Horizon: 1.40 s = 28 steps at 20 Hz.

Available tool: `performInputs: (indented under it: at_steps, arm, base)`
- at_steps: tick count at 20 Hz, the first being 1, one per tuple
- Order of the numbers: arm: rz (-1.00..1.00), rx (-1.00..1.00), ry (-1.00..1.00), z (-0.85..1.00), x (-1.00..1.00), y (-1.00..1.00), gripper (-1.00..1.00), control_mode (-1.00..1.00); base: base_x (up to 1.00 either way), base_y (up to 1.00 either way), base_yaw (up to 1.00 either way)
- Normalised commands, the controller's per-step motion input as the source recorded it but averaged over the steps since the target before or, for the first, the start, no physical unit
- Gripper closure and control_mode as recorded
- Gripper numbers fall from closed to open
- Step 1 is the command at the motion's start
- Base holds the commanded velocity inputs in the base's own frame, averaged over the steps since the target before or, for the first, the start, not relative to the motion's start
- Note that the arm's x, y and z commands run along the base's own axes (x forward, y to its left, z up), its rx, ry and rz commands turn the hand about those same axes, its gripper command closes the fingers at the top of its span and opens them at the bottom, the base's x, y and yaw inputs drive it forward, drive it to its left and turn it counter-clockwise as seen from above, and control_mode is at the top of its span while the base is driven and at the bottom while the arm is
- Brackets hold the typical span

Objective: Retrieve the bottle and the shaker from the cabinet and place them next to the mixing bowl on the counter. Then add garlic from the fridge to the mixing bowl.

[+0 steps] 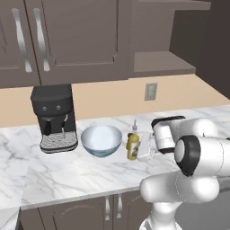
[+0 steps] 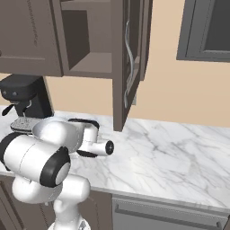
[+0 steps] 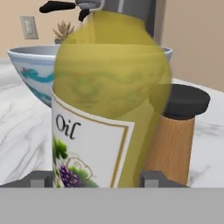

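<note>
Counter (image 1: 67, 179) of white marble carries the black coffee machine (image 1: 54, 117), then the mixing bowl (image 1: 101, 139) to its right, then the oil bottle (image 1: 132, 144) upright just beside the bowl. Shaker (image 3: 173, 135) stands close behind the bottle in the hand view. Gripper (image 3: 98, 180) has its fingertips (image 3: 39, 178) either side of the bottle's label; contact cannot be told.

The oil bottle (image 1: 132, 146), filled with yellow liquid and topped by a thin pourer, stands upright on the marble worktop (image 1: 67, 179) just right of the pale blue mixing bowl (image 1: 101, 140). Close behind it stands the orange-brown shaker (image 3: 173, 138) with its dark cap.
</note>
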Motion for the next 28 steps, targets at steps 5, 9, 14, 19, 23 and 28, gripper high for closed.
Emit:
performInputs:
  at_steps: [5,9,14,19,23,28]
  arm:
    - [0.0,0.0,0.0,-0.35,0.0,0.0,1.0,-1.0]
    - [0.0,0.01,0.0,-0.06,-0.12,0.0,1.0,-1.0]
    - [0.0,0.01,0.0,0.0,-0.21,0.0,-1.0,-1.0]
    - [0.0,0.0,0.0,0.0,-0.13,0.0,-1.0,-1.0]
    - [0.0,0.0,0.0,0.0,-0.1,0.0,-1.0,-1.0]
    - [0.0,0.0,0.0,0.0,-0.11,0.0,-1.0,-1.0]
  base:
    - [0.0,0.0,0.0]
    - [0.0,0.0,0.0]
    - [0.0,0.0,0.0]
    - [0.0,0.0,0.0]
    - [0.0,0.0,0.0]
    - [0.0,0.0,0.0]
